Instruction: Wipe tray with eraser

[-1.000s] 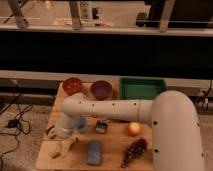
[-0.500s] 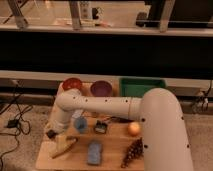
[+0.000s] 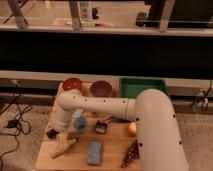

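**Wiping not yet begun, gripper poised by yellow object**

Well left of the tray (image 3: 142, 86) and nearer the camera, the gripper (image 3: 56, 128) hangs low, jaws open and apparently empty. It is just beside a yellow object, seemingly a banana (image 3: 51, 134). The green tray itself sits untouched. Grasping, carrying and wiping all appear to remain.

Tool (image 3: 51, 133) partly hidden, at table's (image 3: 114, 147) left edge

Camera view, single: set high beside the arm (image 3: 107, 105), facing forward and down across the table (image 3: 114, 148) toward the dark wall. Range: fairly near, table's near edge cropped. Gripper (image 3: 53, 132): low by the table's left edge.
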`<state>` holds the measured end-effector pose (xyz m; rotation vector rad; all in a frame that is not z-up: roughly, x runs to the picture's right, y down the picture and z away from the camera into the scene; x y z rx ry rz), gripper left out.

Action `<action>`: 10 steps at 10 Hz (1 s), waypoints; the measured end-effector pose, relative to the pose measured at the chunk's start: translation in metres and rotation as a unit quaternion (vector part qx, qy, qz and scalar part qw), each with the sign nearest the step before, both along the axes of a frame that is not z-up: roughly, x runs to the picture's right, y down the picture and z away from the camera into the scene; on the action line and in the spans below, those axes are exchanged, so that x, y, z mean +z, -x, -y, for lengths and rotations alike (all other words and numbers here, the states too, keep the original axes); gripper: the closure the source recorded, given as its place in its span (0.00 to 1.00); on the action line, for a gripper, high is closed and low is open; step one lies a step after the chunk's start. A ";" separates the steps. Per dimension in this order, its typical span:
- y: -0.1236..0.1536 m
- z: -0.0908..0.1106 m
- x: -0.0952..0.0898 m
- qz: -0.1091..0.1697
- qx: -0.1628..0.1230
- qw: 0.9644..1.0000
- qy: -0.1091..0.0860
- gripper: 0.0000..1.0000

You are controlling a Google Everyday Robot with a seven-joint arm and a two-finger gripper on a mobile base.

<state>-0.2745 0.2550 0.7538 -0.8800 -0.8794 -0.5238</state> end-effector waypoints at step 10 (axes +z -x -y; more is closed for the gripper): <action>0.034 0.021 0.039 0.006 -0.025 1.000 0.005 0.20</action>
